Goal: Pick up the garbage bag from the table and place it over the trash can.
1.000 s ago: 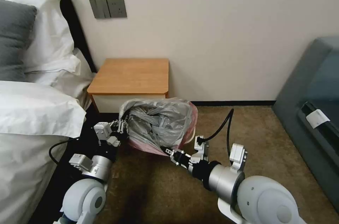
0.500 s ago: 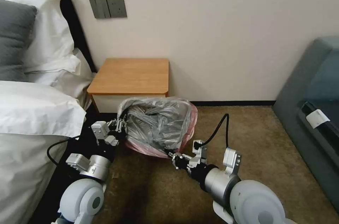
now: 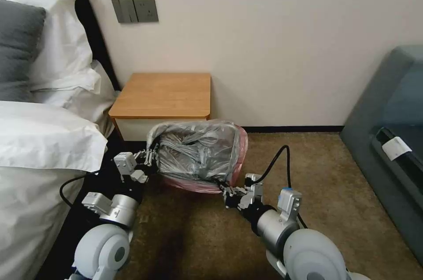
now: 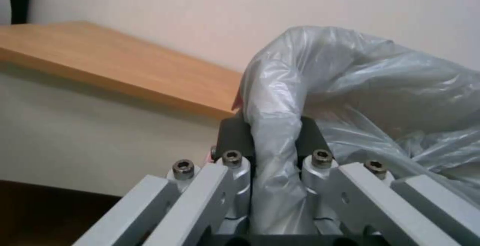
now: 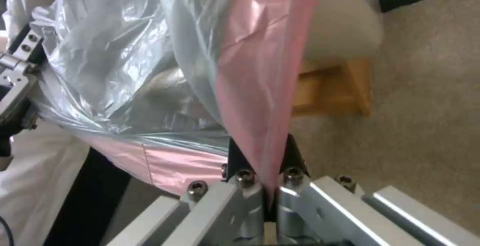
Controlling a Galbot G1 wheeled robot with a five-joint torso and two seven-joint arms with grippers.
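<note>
The garbage bag (image 3: 198,154), crinkly grey film with a pink edge, hangs spread open in front of the table (image 3: 164,94), stretched between both grippers. My left gripper (image 3: 150,157) is shut on a grey fold at the bag's left side (image 4: 272,88). My right gripper (image 3: 227,190) is shut on the pink edge (image 5: 265,69) at the bag's front right. In the left wrist view the film runs between the dark pads of the left gripper (image 4: 272,126). In the right wrist view the right gripper (image 5: 262,148) pinches the pink film. The trash can is hidden by the bag.
A bed (image 3: 39,139) with white bedding stands close on the left. A grey sofa (image 3: 387,139) is on the right. Brown carpet (image 3: 185,227) lies open in front. The wall (image 3: 264,42) is behind the table. A black cable (image 3: 275,161) loops from my right wrist.
My right gripper has moved a little to the right with the pink edge, pulling the bag's front rim straighter. My left gripper has hardly moved.
</note>
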